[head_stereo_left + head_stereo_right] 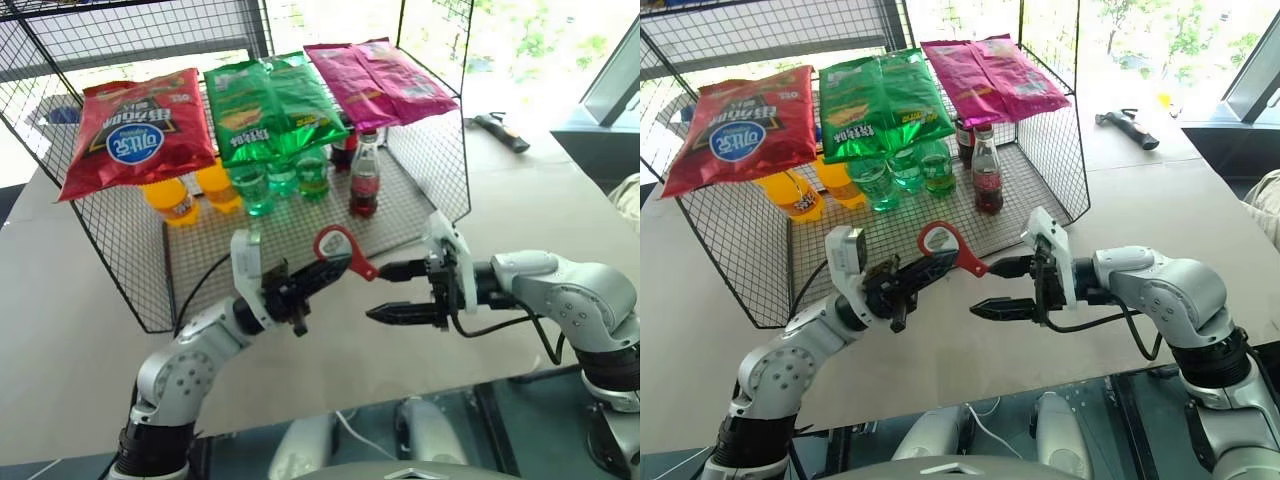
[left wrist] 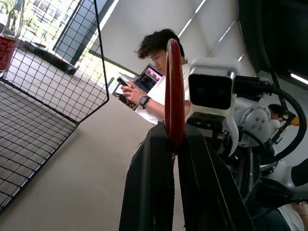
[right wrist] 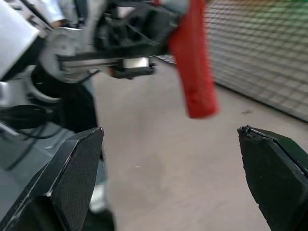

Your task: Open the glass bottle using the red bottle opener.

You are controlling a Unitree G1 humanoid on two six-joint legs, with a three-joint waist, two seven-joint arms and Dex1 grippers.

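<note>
My left gripper (image 1: pixel 335 268) is shut on the red bottle opener (image 1: pixel 340 250), holding it above the table in front of the wire rack. The opener's ring head is up, and its handle end slants down toward my right gripper (image 1: pixel 395 292). That gripper is open and points left at the opener, with the opener's tip close to its upper finger and nothing between the fingers. In the right wrist view the opener's red handle (image 3: pixel 195 72) hangs ahead of the wide-open fingers (image 3: pixel 72 178). The glass bottle (image 1: pixel 364 178) stands upright inside the rack, at its front right.
The wire rack (image 1: pixel 440 160) holds green bottles (image 1: pixel 282 175), orange bottles (image 1: pixel 180 200) and a darker bottle (image 1: pixel 345 150), with snack bags (image 1: pixel 135 125) on top. A dark hammer-like tool (image 1: pixel 500 130) lies far right on the table. A seated person (image 2: pixel 156 77) appears in the left wrist view.
</note>
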